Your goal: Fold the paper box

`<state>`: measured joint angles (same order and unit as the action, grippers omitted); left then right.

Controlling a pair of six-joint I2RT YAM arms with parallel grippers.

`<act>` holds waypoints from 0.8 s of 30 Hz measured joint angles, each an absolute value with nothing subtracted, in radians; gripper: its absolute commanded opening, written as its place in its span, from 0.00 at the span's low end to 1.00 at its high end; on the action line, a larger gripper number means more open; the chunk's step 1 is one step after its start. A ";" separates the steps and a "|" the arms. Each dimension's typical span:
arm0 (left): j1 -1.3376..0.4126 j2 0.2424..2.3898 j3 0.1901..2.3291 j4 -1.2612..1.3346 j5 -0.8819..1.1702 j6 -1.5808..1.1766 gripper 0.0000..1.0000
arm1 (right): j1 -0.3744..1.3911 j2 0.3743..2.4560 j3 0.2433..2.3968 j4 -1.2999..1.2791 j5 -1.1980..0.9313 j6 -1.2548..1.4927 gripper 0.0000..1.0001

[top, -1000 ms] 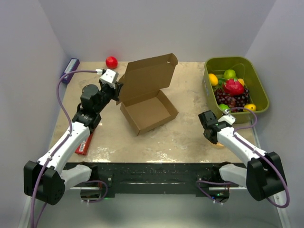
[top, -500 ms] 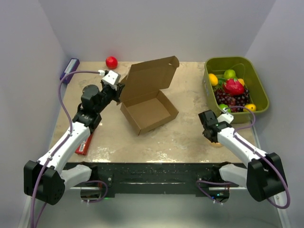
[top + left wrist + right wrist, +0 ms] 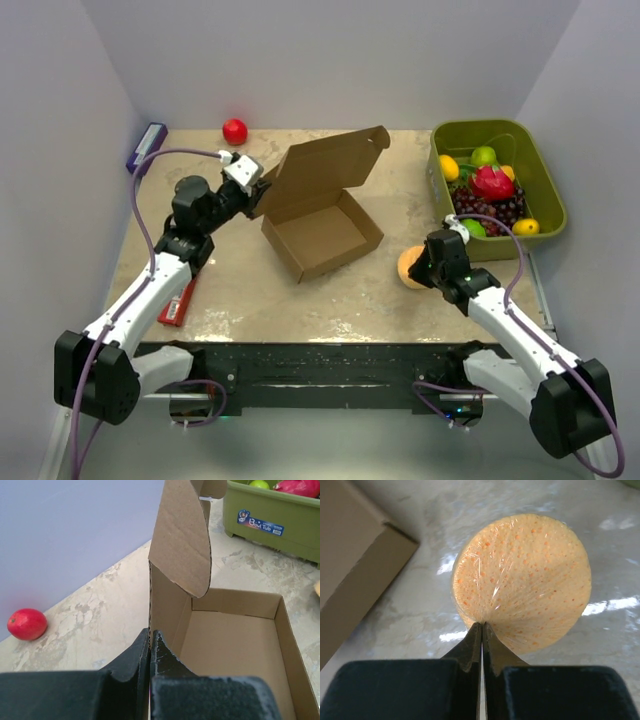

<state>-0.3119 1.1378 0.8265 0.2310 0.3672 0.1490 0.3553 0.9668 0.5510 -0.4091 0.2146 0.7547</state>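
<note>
Jaws of the left gripper (image 3: 150, 632) are clenched on the left side of the paper box (image 3: 235, 645). Those of the right gripper (image 3: 482, 625) are clenched too, pinching the film wrap of an orange disc (image 3: 525, 580) that hangs from them above the tabletop (image 3: 300, 300).

Left arm: extended forward, elbow bent, wrist turned rightward. Right arm: extended forward and angled leftward.

Box: plain brown cardboard with an open, assembled tray. The lid is raised behind the tray, and a rounded side flap hangs free. The box stands directly ahead of the left jaws and well left of the right jaws.

Compared with one second earlier, the box has shifted slightly rightward. The right arm has swung leftward and its jaws have closed from part-open. The disc, formerly mostly hidden beneath that arm, has moved with it.
</note>
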 measured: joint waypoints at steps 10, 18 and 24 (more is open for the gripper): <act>-0.217 1.193 0.857 0.186 0.497 0.196 0.00 | 0.431 0.923 0.622 -0.354 -0.038 0.609 0.00; -0.196 1.239 0.884 0.141 0.540 0.202 0.00 | 0.460 0.897 0.835 -0.376 -0.097 0.521 0.00; -0.189 1.240 0.907 0.103 0.599 0.197 0.00 | 0.492 0.939 0.896 -0.329 -0.103 0.466 0.00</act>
<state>-0.1890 1.2400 0.9070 0.1028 0.5991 0.1974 0.4923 0.9390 0.8963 -0.3294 -0.1028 0.4660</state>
